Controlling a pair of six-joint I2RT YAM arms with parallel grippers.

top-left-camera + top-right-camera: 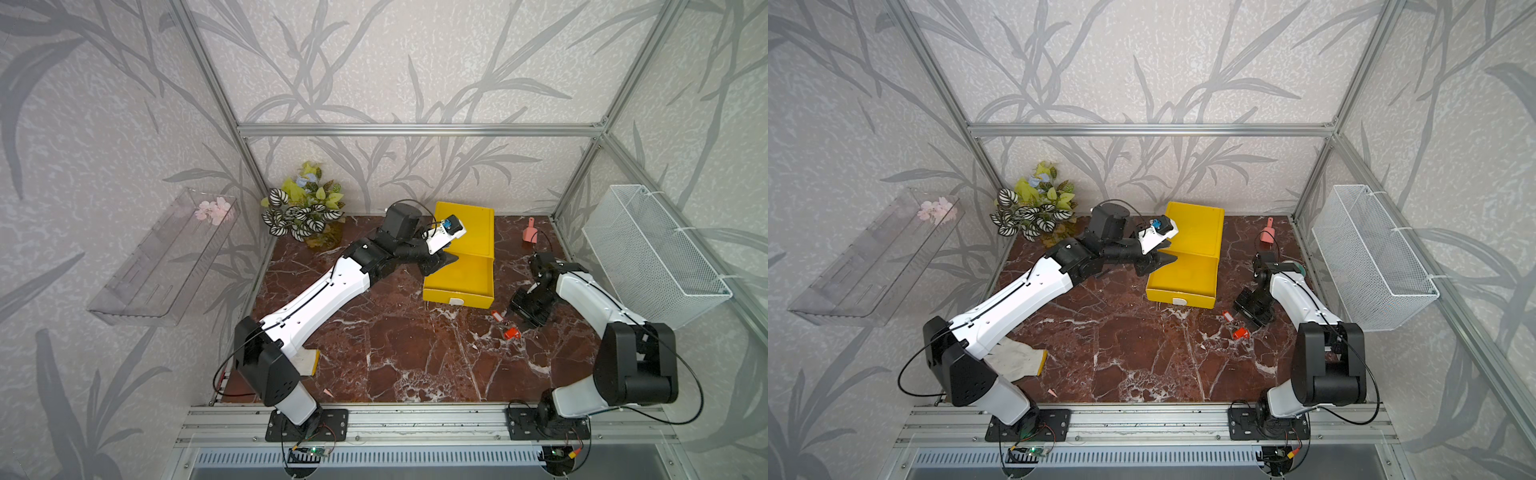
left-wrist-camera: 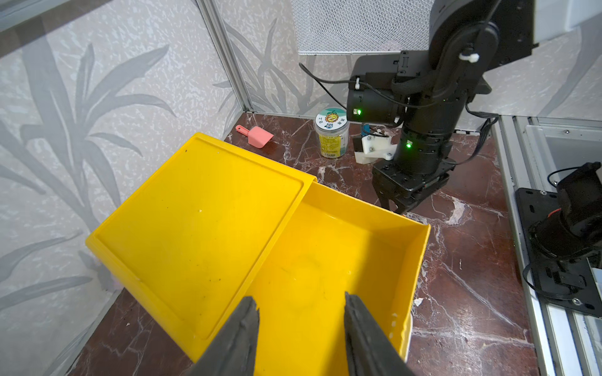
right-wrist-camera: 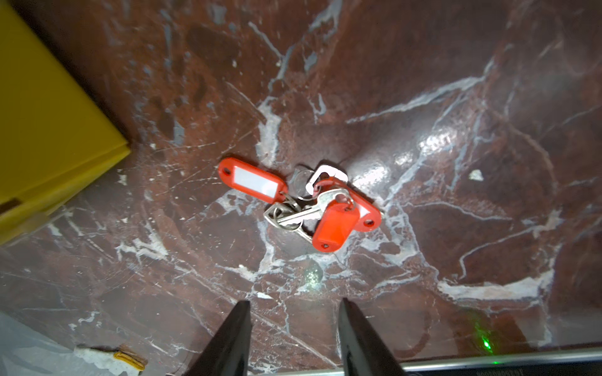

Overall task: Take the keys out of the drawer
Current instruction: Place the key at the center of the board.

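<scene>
Red-tagged keys [image 3: 294, 213] lay on marble tabletop [image 1: 395, 353] beside open yellow drawer [image 2: 420, 247].
Keys sat right of centre in both top views, below the drawer's front corner; right gripper [image 3: 293, 302] hung over them, jaws apart, empty; left gripper [image 2: 300, 299] was part open above the drawer.

There is one bunch of silvery metal keys [image 3: 294, 211], carrying three red plastic tags [image 3: 252, 182]; the number of single keys in it cannot be told. There is one yellow plastic cabinet [image 2: 202, 228] with one yellow drawer [image 2: 374, 228]. Also in view:

- one pink plastic scoop [image 2: 259, 136]
- one clear jar with a printed lid [image 2: 331, 136]
- one leafy artificial plant [image 1: 305, 212]
- one white wire-mesh basket [image 1: 648, 253]
- one clear plastic shelf [image 1: 166, 257], holding one sprig of pink blossoms [image 1: 214, 211]
- one white glove with a yellow cuff [image 1: 1017, 357]
- two white-and-black robot arms [image 1: 316, 299]
</scene>
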